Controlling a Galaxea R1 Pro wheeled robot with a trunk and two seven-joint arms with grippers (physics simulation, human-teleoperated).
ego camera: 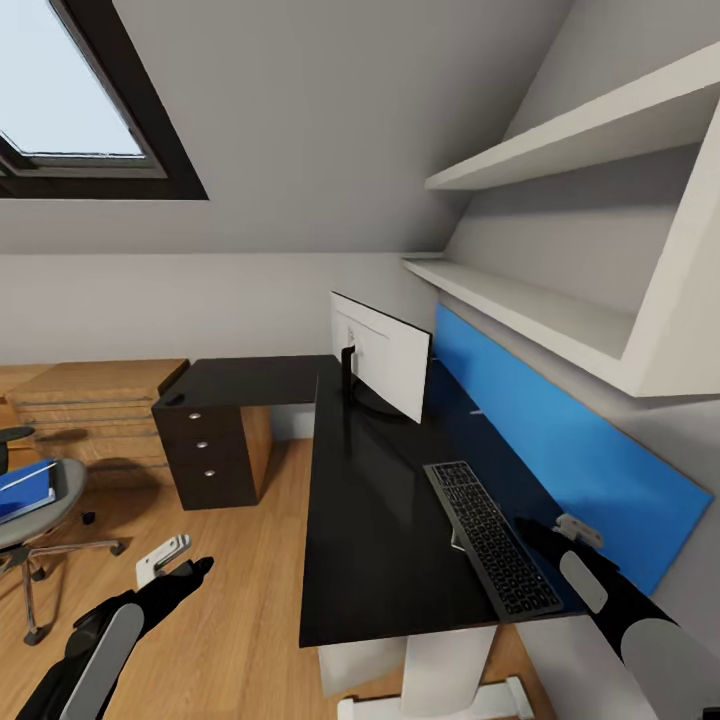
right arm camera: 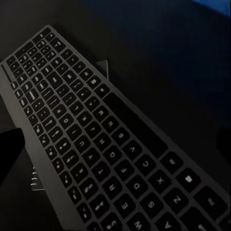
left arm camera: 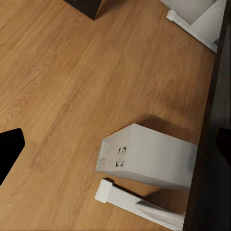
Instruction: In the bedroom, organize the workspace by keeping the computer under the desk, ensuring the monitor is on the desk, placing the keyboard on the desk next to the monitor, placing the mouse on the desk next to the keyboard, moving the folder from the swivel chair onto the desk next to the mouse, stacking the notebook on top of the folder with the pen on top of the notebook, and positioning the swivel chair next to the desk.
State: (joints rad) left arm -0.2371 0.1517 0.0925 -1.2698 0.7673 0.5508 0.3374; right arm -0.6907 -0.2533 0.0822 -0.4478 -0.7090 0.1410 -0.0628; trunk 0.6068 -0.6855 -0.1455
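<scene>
Keyboard step in hand, by the look of it. Flat black full-size keyboard with pale lettering [ego camera: 492,537] lying on the glossy black L-shaped counter [ego camera: 375,520], toward the near right edge, set at a slant and well apart from the wide white-backed monitor [ego camera: 385,352] standing farther back on the same top. Right gripper [ego camera: 545,535] just beside the keyboard's near right end; spread, since both fingers show wide apart at the left and right edges of the right wrist view, with the keyboard between them; impossible to tell whether touching the keys. Next move, as a judgement: a slide of the keyboard up toward the monitor, kept flat and clear of the counter edge.

Left gripper [ego camera: 185,577] low over the wood floor [ego camera: 240,620] at near left, apparently carrying nothing; spread or closed, cannot tell. Boxy white tower computer [left arm camera: 147,156] on the floor by the counter's edge, seen in the left wrist view.

Bright blue folder [ego camera: 25,490] on the grey swivel chair [ego camera: 45,510] at far left, both cut off by the frame. Small white object [ego camera: 160,560] near the left gripper hard to identify.
</scene>
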